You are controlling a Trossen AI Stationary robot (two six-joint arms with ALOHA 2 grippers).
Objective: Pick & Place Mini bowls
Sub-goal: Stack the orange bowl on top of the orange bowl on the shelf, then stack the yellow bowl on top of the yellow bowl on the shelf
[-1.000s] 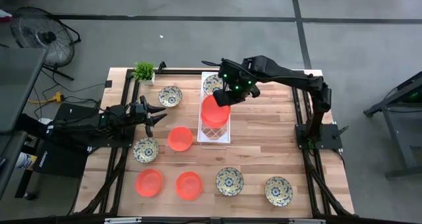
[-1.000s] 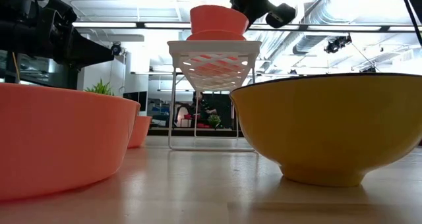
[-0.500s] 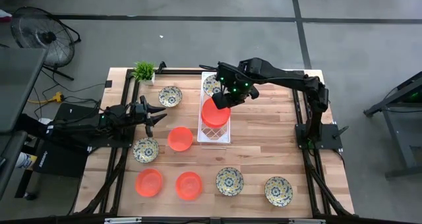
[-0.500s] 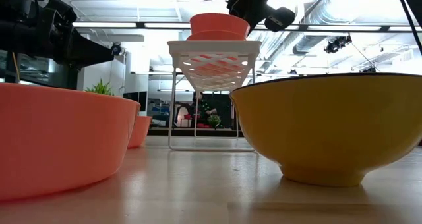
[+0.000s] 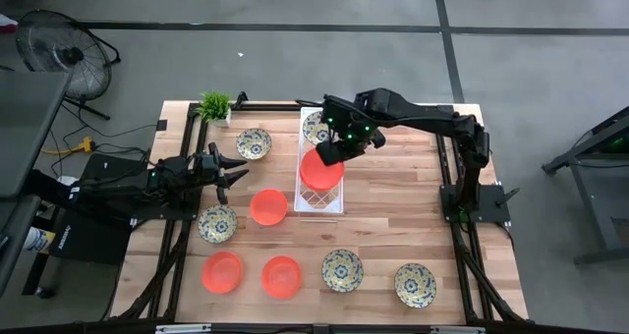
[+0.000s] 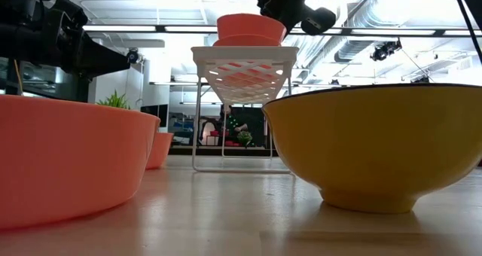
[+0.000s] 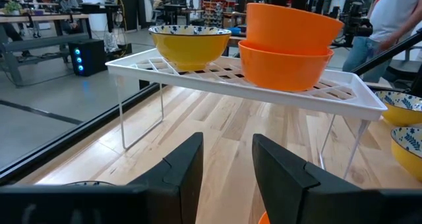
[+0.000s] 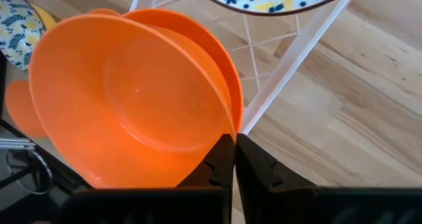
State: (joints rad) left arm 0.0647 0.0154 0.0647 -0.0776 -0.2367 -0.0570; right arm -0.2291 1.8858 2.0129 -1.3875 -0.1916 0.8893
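White rack mid-table, stacked orange bowls blocking its top; bare wood open to its right

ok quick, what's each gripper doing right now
Left gripper: open, empty, beside the white rack.
Right gripper: shut on the rim of the top orange bowl, over the rack.

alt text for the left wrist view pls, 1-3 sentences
Two orange mini bowls sit stacked on a white wire rack, with a yellow floral mini bowl beside them on the same rack. The left gripper points toward the rack, fingers open and empty, above the wooden table.
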